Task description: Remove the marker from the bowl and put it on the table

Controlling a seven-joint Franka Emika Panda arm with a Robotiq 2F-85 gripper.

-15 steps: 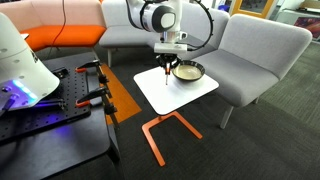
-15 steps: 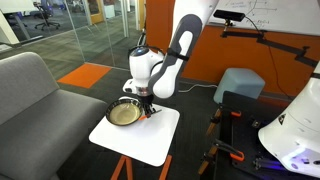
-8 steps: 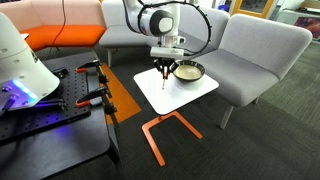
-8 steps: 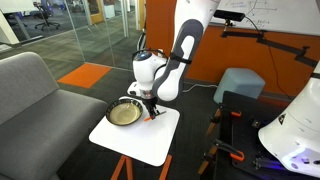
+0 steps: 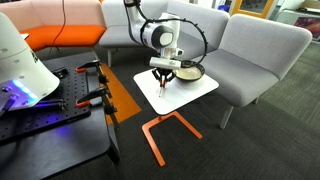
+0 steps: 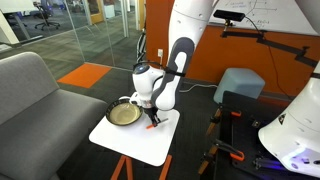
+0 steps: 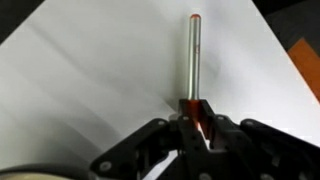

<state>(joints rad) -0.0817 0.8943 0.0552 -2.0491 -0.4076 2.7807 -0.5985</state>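
Red-orange marker (image 7: pixel 193 60), a thin round stick, is clenched at one end by the black two-fingered tool (image 7: pixel 196 112) at the bottom middle of the wrist view. Its free end reaches toward the top of the frame over the white-topped square table (image 7: pixel 90 80), and whether the tip touches I cannot tell. Released while tilted, it could topple and roll off the table's edge or against the dark-rimmed shallow bowl (image 5: pixel 188 71) just right of the tool in an exterior view; pressing lower could jam the tip and twist it in the grip.
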